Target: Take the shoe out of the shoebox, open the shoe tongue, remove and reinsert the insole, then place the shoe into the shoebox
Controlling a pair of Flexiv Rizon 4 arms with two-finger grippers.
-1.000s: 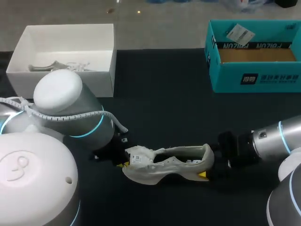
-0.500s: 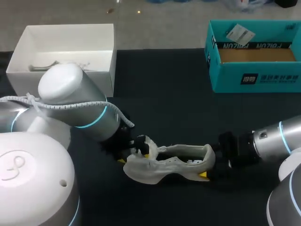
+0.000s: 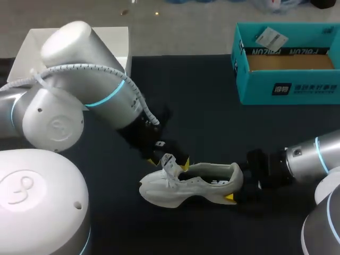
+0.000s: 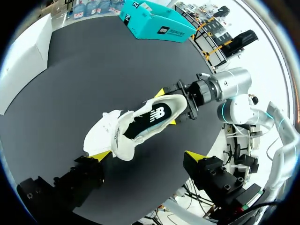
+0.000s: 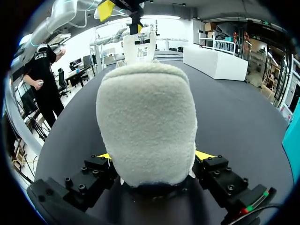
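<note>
Since a second ago our left arm has lifted off the toe end of the shoe (image 3: 191, 187) and swung above it. The tongue (image 3: 169, 162), then folded forward, now stands raised.

Nearest to us, the shoe lies on its sole on the table (image 3: 202, 117), out of any box. The right gripper (image 5: 153, 157) pinches the shoe's heel from both sides; we judge this is to steady the shoe while the other arm works at its opening. The left gripper (image 4: 147, 155) hangs over the shoe's forefoot with its fingers spread wide and nothing between them. It looks poised to enter the shoe for the insole, which we can see inside, black with a white logo.

Beyond the shoe's toe end stands a white box (image 3: 119, 79). Beyond the shoe's heel end, well apart, the teal shoebox (image 3: 287, 79) sits open, ready for the return.
</note>
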